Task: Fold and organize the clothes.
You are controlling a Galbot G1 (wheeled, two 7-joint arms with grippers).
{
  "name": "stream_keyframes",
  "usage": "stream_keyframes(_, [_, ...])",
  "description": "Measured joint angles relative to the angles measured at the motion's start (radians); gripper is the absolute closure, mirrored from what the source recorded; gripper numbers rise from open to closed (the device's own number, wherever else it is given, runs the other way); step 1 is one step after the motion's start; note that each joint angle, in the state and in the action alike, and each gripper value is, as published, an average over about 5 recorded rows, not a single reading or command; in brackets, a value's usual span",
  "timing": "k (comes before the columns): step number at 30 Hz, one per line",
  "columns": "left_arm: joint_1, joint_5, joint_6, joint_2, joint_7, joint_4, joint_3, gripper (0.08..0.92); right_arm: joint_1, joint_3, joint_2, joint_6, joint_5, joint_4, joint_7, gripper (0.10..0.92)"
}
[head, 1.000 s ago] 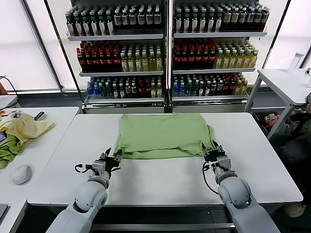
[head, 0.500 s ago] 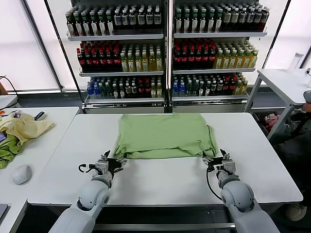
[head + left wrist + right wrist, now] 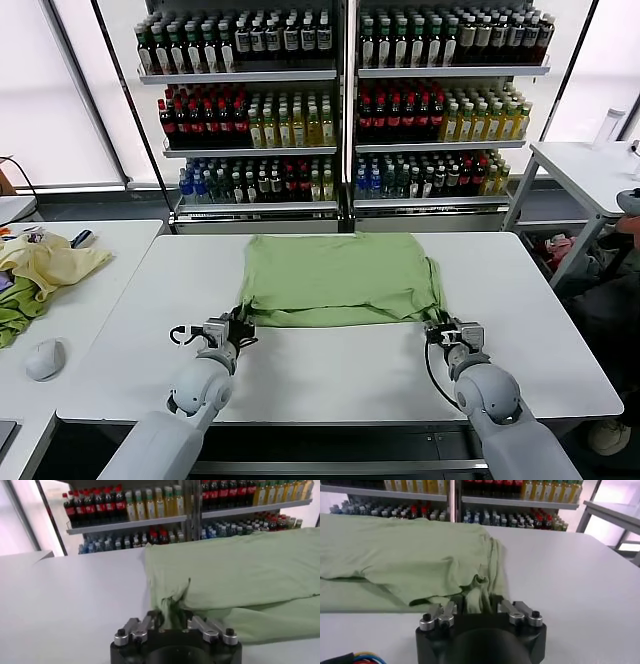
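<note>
A light-green shirt point(image 3: 338, 280) lies partly folded on the white table point(image 3: 330, 370), its near edge doubled over. My left gripper point(image 3: 240, 322) is closing on the shirt's near left corner; in the left wrist view the bunched cloth point(image 3: 172, 602) runs into the jaws of the gripper point(image 3: 172, 622). My right gripper point(image 3: 441, 327) is closing on the near right corner; the right wrist view shows cloth point(image 3: 476, 591) in the gripper point(image 3: 476, 607). Both grippers sit low at the table surface.
A second table at the left holds yellow and green clothes point(image 3: 45, 265) and a white mouse point(image 3: 45, 358). Shelves of bottles point(image 3: 340, 100) stand behind the table. Another white table point(image 3: 590, 170) stands at the far right.
Both grippers have moved down, closing on the shirt's near corners. The left gripper has also shifted a little to the right.
</note>
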Motion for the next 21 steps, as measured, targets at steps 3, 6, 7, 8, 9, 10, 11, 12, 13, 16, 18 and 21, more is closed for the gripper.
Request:
stream_keyframes(3, [-0.006, -0.014, 0.002, 0.002, 0.001, 0.004, 0.000, 0.825, -0.011, 0.004, -0.007, 0.000, 0.002, 0.010, -0.004, 0.846])
stream_keyframes(6, [-0.005, -0.027, 0.007, 0.008, 0.002, 0.002, -0.002, 0.890, -0.030, 0.011, -0.016, 0.001, 0.001, 0.026, -0.009, 0.889])
stream_keyframes(7, [-0.003, -0.031, 0.009, 0.010, 0.002, 0.000, -0.003, 0.903, -0.037, 0.015, -0.019, 0.001, 0.000, 0.032, -0.011, 0.897])
stream_keyframes(8, [0.000, -0.035, 0.011, 0.012, 0.003, -0.003, -0.004, 0.908, -0.045, 0.018, -0.022, 0.001, -0.002, 0.039, -0.013, 0.900])
stream_keyframes(9, [0.003, -0.039, 0.013, 0.015, 0.003, -0.007, -0.006, 0.908, -0.054, 0.021, -0.025, 0.001, -0.003, 0.046, -0.015, 0.900])
stream_keyframes(10, [0.006, -0.042, 0.015, 0.018, 0.004, -0.011, -0.008, 0.909, -0.064, 0.025, -0.028, 0.002, -0.005, 0.054, -0.016, 0.900])
stream_keyframes(11, [0.010, -0.046, 0.017, 0.021, 0.004, -0.016, -0.010, 0.909, -0.073, 0.029, -0.031, 0.002, -0.007, 0.062, -0.018, 0.900])
stream_keyframes(12, [0.015, -0.049, 0.019, 0.024, 0.004, -0.022, -0.013, 0.909, -0.083, 0.033, -0.034, 0.002, -0.009, 0.070, -0.019, 0.900])
stream_keyframes(13, [0.020, -0.052, 0.021, 0.028, 0.005, -0.028, -0.015, 0.909, -0.095, 0.038, -0.038, 0.002, -0.012, 0.080, -0.021, 0.900])
stream_keyframes(16, [0.040, -0.060, 0.027, 0.039, 0.004, -0.051, -0.025, 0.909, -0.133, 0.056, -0.048, 0.000, -0.021, 0.113, -0.027, 0.900])
stream_keyframes(18, [0.058, -0.062, 0.031, 0.046, 0.004, -0.072, -0.033, 0.909, -0.163, 0.070, -0.055, -0.001, -0.029, 0.139, -0.032, 0.900])
stream_keyframes(21, [0.095, -0.063, 0.038, 0.061, 0.002, -0.114, -0.047, 0.909, -0.215, 0.093, -0.062, -0.003, -0.045, 0.185, -0.039, 0.900])
